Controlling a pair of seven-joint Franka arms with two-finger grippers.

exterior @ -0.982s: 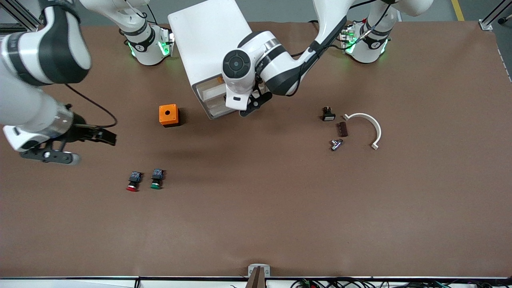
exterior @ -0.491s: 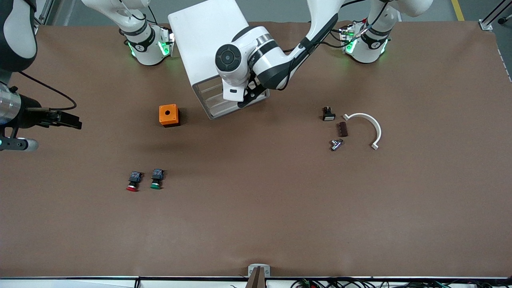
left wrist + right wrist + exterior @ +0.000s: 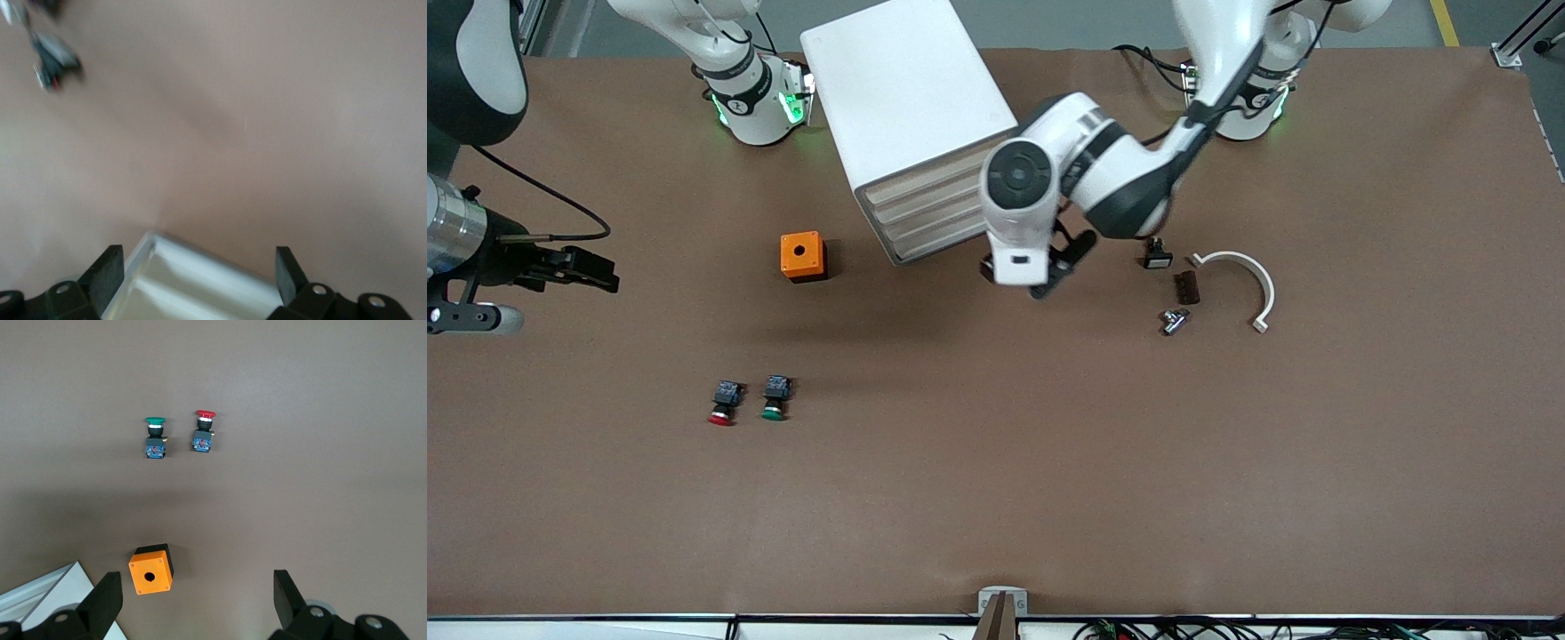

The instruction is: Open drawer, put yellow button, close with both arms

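The white cabinet (image 3: 903, 80) stands near the arm bases. Its uppermost drawer (image 3: 925, 188) is pushed in flush with the three below it. The yellow button is out of view. My left gripper (image 3: 1040, 277) is open and empty over the table, just off the cabinet's front corner at the left arm's end. A corner of the cabinet (image 3: 200, 293) shows between its fingers in the left wrist view, where that gripper (image 3: 200, 261) stands wide open. My right gripper (image 3: 600, 268) is open and empty over the table edge at the right arm's end. It also shows in the right wrist view (image 3: 200, 587).
An orange box (image 3: 802, 256) with a hole sits nearer the camera than the cabinet. A red-capped button (image 3: 723, 403) and a green-capped button (image 3: 775, 397) lie nearer still. A black part (image 3: 1156, 253), a brown piece (image 3: 1187, 287), a metal fitting (image 3: 1174, 321) and a white curved clip (image 3: 1249, 276) lie toward the left arm's end.
The uppermost drawer was open with an orange thing in it and is now shut. My left gripper left the cabinet front. My right arm drew back toward its table edge.
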